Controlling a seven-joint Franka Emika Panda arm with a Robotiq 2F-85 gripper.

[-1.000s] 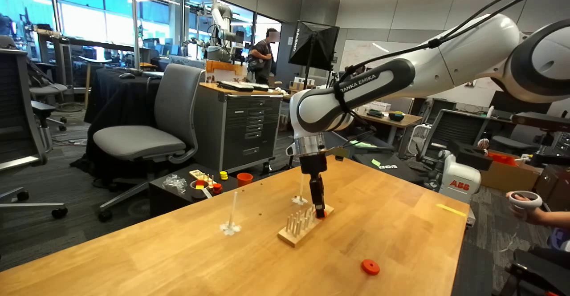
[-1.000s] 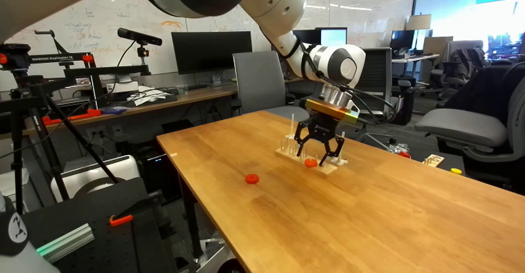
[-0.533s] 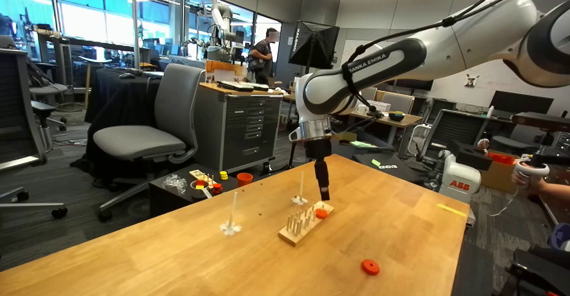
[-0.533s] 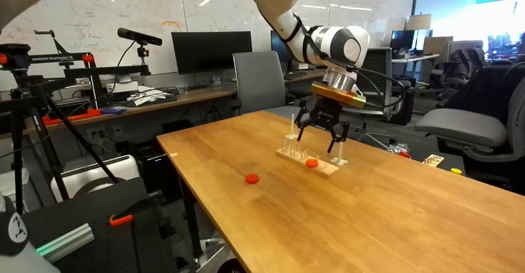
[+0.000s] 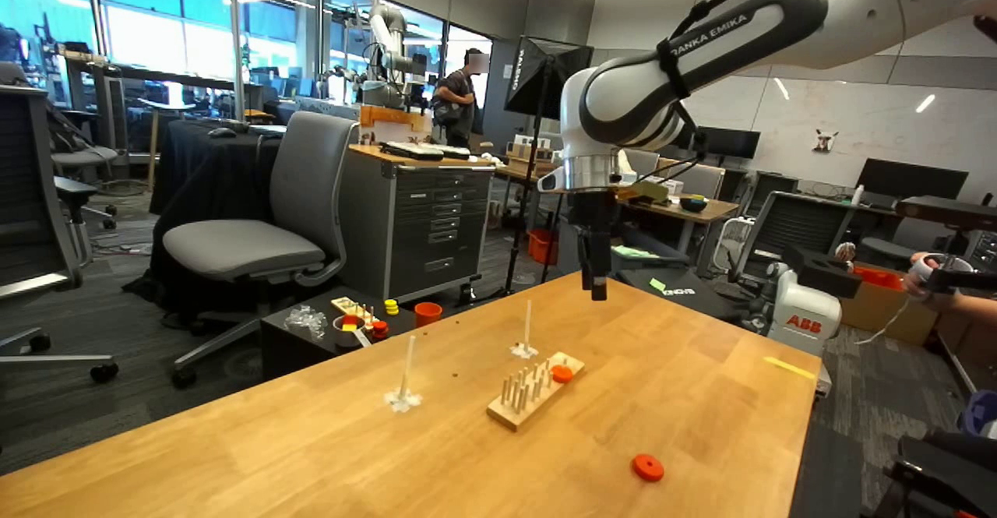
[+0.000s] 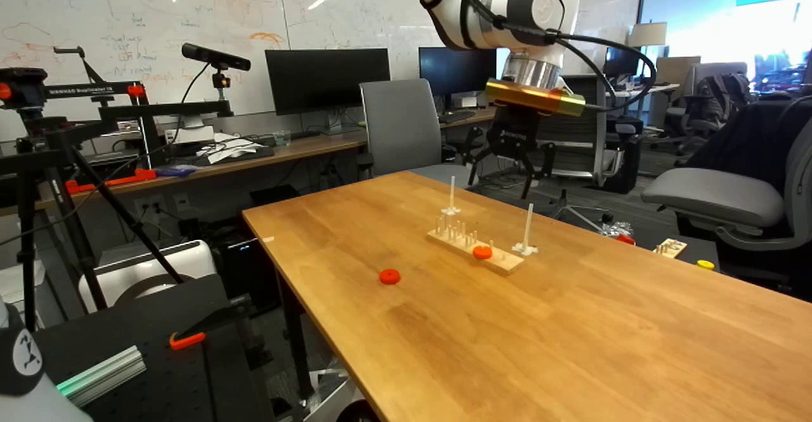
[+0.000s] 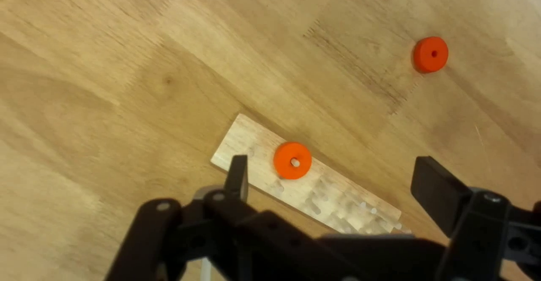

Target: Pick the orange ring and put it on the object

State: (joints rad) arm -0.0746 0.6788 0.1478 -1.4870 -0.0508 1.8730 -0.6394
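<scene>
The orange ring (image 5: 562, 374) sits around a thin peg on the pale wooden slab (image 5: 575, 362), near one end; other short pegs stand on the slab. Ring (image 6: 482, 252) and slab (image 6: 510, 264) also show in an exterior view. In the wrist view the peg's tip pokes through the hole of the ring (image 7: 282, 157), which lies flat on the slab (image 7: 239, 139). My gripper (image 7: 331, 171) is open and empty, its fingers wide apart. It hangs well above the table, clear of ring and slab, in both exterior views (image 5: 598, 292) (image 6: 500, 188).
A redder ring (image 5: 648, 467) lies flat on the wooden table (image 5: 311, 440); it also shows in the wrist view (image 7: 424, 57). Two thin pale stands (image 5: 406, 370) (image 5: 527, 327) rise from the table beside the slab. A low black box (image 5: 288, 358) with small parts stands past the table edge.
A second ago my open gripper was down around the ring at the slab. It has risen straight away and back, leaving the ring on the peg. Ring and slab stay nearly in place.
</scene>
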